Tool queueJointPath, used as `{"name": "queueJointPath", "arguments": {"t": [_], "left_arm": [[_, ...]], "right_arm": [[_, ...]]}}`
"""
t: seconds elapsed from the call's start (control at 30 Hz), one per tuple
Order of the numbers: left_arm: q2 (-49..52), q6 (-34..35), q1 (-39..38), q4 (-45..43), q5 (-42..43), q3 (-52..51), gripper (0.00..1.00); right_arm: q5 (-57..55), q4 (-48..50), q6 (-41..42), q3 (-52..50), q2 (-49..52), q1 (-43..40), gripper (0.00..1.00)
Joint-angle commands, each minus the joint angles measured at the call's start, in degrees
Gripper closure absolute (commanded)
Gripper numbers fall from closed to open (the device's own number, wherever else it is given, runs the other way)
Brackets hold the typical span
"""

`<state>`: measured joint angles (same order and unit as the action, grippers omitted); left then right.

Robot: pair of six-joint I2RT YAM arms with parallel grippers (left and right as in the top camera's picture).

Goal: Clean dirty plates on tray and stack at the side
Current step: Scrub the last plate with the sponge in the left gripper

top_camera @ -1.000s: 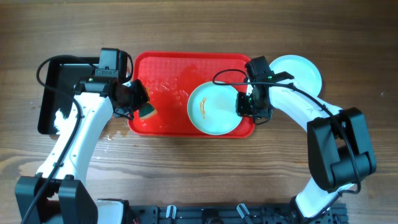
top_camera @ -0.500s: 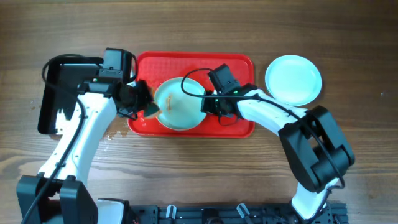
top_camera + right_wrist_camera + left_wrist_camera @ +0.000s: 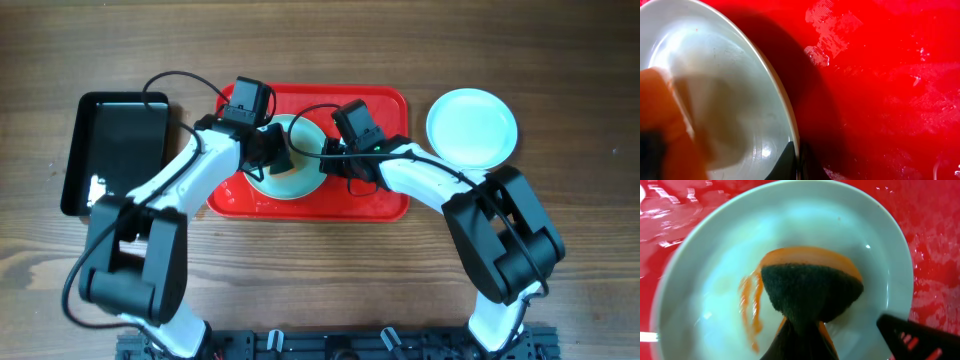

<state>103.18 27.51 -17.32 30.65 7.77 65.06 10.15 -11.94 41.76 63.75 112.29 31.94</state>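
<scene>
Plainly, the dirty plate (image 3: 700,265) lay flat on the red tray (image 3: 385,200), towards its left half, with thin orange smears (image 3: 751,307) near its centre. The left gripper (image 3: 272,155) was closed tight on a sponge (image 3: 810,292), whose soft orange face was towards the plate's well. The right gripper (image 3: 332,163) was closed on the plate's right rim, one finger above the lip and one below.

The plate looked stiff, light and glossy. The tray around it was wet, so I judged it would skate under the sponge unless it was pinned. The rim seemed the only place for a thin pinch, since the shallow well offered nothing to grip. A plate held by one edge would likely tip and might slip from the wet fingers when lifted.

A clean plate (image 3: 472,128) sat on the bench (image 3: 320,290) just right of the tray, marking the stack.
</scene>
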Motion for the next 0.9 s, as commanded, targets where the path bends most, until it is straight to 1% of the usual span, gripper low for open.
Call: {"name": "queueJointPath", "arguments": {"t": [0.0, 0.07, 0.13, 0.23, 0.3, 0.37, 0.4, 0.53, 0.6, 0.7, 0.73, 0.77, 0.8, 0.87], "left_arm": [[2.21, -0.04, -0.48, -2.73, 5.14, -0.31, 0.96], [2.23, -0.07, -0.90, -3.74, 5.07, -0.31, 0.96], [2.23, -0.07, -0.94, -3.93, 5.07, -0.31, 0.96], [2.23, -0.07, -0.96, -4.59, 5.07, -0.31, 0.96], [2.29, 0.17, -1.07, -4.74, 5.07, -0.31, 0.96], [2.78, 3.28, -1.79, -4.74, 5.11, -0.31, 0.96], [2.93, 3.67, -2.36, -4.83, 5.31, -0.31, 0.96], [3.04, 4.52, -6.32, -4.79, 5.20, -0.31, 0.96], [3.34, 4.50, -7.02, -4.09, 1.31, -0.31, 0.96], [5.35, 4.50, -6.86, -3.63, 0.42, -0.31, 0.96], [6.73, 4.48, -6.84, -2.91, -1.44, -0.31, 0.96], [7.76, 4.48, -6.84, -1.90, -4.33, -0.31, 0.96], [8.76, 4.48, -6.78, 0.66, -10.29, -0.31, 0.96], [8.81, 4.48, -6.01, 3.93, -16.79, -0.28, 0.96]], "right_arm": [[-0.07, -0.72, -1.09, -0.74, 2.47, -0.17, 0.96], [-0.13, -2.54, -1.09, -0.13, 2.45, -0.17, 0.96], [-3.50, -11.02, -1.31, 4.13, 2.43, -0.20, 0.96], [-4.22, -16.44, -2.78, 7.19, 2.38, -0.17, 0.96], [-4.22, -17.73, -2.73, 7.26, 2.36, -0.17, 0.96], [-4.22, -18.14, -2.73, 7.30, 2.36, -0.17, 0.96], [-4.22, -18.14, -2.73, 7.30, 2.36, -0.17, 0.96], [-4.22, -18.12, -2.64, 7.30, 2.36, -0.17, 0.96], [-3.85, -18.23, -2.75, 7.30, 2.36, -0.17, 0.95], [-3.78, -18.14, -2.73, 7.30, 2.36, -0.17, 0.96], [-3.78, -18.14, -2.73, 7.30, 2.36, -0.17, 0.96], [-3.78, -18.18, -2.73, 7.30, 2.36, -0.17, 0.96], [-3.78, -18.21, -2.73, 7.30, 2.36, -0.17, 0.96], [-3.80, -18.12, -2.73, 7.30, 2.36, -0.17, 0.96]]}}
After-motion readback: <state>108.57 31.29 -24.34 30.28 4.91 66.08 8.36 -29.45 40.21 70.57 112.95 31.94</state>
